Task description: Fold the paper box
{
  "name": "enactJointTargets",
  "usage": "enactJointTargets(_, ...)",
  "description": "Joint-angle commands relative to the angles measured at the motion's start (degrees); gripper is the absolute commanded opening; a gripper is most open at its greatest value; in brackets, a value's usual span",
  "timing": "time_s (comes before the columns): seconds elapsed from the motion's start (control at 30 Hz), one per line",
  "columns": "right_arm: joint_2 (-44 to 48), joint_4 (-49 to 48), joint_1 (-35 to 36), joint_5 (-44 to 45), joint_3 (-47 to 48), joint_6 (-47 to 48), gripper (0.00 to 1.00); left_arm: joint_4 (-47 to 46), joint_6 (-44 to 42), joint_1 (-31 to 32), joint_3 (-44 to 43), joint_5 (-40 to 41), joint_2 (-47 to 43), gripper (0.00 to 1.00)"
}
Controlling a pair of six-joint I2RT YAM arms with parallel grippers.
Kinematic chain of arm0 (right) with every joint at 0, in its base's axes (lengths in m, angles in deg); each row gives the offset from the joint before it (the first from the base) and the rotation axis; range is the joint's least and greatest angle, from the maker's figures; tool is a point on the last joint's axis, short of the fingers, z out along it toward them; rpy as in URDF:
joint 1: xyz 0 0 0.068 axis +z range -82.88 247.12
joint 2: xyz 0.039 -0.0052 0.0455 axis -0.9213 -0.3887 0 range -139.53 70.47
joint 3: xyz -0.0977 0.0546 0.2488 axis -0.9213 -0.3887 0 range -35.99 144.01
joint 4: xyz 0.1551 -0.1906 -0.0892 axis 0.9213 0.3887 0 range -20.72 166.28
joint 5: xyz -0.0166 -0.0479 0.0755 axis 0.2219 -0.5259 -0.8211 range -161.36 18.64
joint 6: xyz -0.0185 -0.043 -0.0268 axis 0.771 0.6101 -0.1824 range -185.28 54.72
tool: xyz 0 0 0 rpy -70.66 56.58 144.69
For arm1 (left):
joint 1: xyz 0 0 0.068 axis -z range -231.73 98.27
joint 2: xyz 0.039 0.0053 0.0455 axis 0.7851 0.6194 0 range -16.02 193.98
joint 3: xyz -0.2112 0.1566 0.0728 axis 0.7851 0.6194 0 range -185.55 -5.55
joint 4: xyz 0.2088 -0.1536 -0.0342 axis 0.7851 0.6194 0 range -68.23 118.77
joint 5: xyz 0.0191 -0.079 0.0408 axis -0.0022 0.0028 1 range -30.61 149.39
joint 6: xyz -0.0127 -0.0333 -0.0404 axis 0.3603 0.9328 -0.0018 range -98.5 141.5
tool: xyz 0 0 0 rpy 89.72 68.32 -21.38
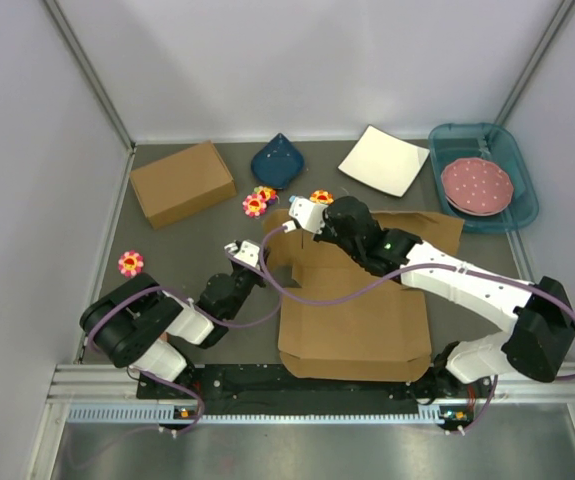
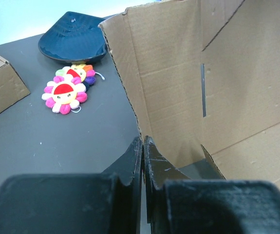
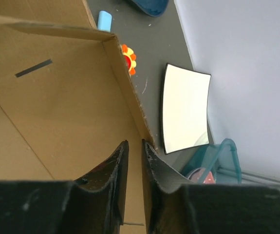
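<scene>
Currently: box (image 1: 352,320) lies mid-bench with its base panel flat. At the box's left, the side flap (image 2: 164,83) stands raised. At the box's far edge, the far flap (image 3: 71,112) stands too. The two meet at the box's far-left corner. The box's right side looks unfolded from above.

Left gripper (image 1: 243,250): at the box's left, fingers pressed together. The side flap's free edge runs down into the closed tips. Judged: a pinch on that flap, low down near the base crease.

Right gripper (image 1: 301,213): above the far flap's top edge, just right of the far-left corner. Jaws stand a thin slit apart and the card edge runs up to the tips. Cannot tell whether they bite the card or only straddle it.

Step in hand (judgement): squaring the far-left corner so both flaps stand true on their creases.

Doing it well:
- Confirm the right gripper's hold before any pull. A half-grip would slide along the edge.
- Move the flaps together, each about its own crease. Hold the left pinch as the anchor so the base does not skate.
- Go gently, since thin card buckles between creases if forced.
- Watch the toy flowers (image 1: 255,205) just beyond the far-left corner. A swung flap could sweep them.
</scene>
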Motion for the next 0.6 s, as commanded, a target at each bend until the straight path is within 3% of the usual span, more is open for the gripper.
enactJointTargets(0.0, 1.19, -2.79, -0.25, 1.01, 1.07, -0.54, 0.14, -16.23, -0.74, 0.28, 0.76, 0.44, -0.32, 0.03)
enactJointTargets(0.27, 4.1, -3.75, 2.11, 5.92, -4.29, -5.2, 0.0, -8.15, -0.39, 0.28, -3.46, 1.75, -3.13, 0.09)
enactJointTargets(0.57, 6.55, -6.48, 5.46, 11.73, -10.45, -11.88, 0.0, 0.03, -2.15, 0.19, -10.58, 0.35, -3.75, 0.1)
